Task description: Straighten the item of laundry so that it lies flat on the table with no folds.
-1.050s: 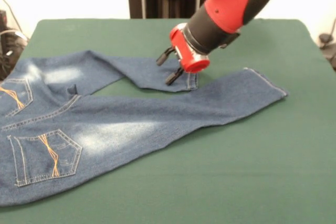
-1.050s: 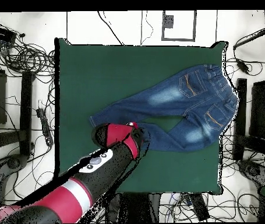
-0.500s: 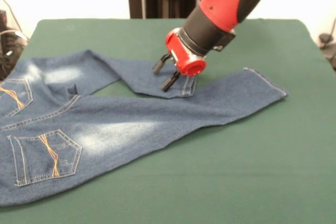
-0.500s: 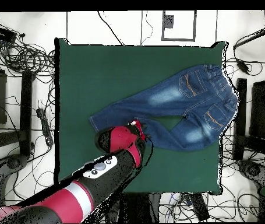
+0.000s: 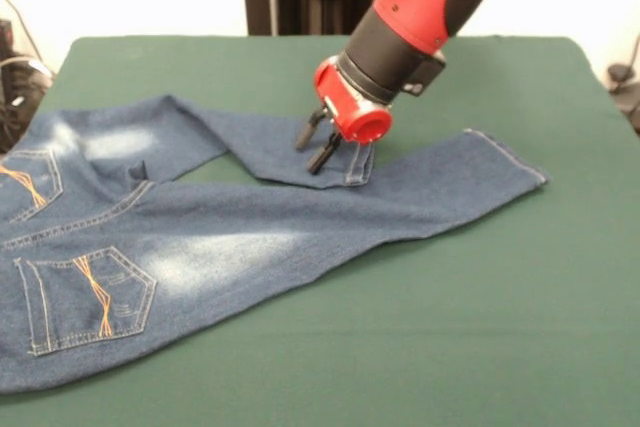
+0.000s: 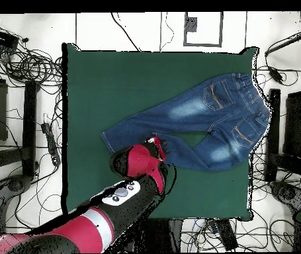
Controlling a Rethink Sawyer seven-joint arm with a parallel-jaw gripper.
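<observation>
The item of laundry (image 5: 200,237), a small pair of blue jeans, lies back side up across the left half of the table (image 5: 480,327). Its waist and orange-stitched pockets run off the left edge of the front view. The near leg reaches right to a hem on the right side of the table. The far leg is shorter, and its end is bent and lies partly on the near leg. My gripper (image 5: 311,153) presses down on that far leg beside its hem, its fingers still apart on the denim. In the overhead view the jeans (image 6: 206,119) lie at the upper right, with the gripper (image 6: 158,147) on the lower leg's end.
Bare green cloth stretches in front of and right of the jeans. Cables and stands (image 6: 20,79) crowd the floor around the table in the overhead view.
The gripper slid a little toward the near leg, nudging the far leg's hem that way. Its fingers, spread wider earlier, have only begun to close.
</observation>
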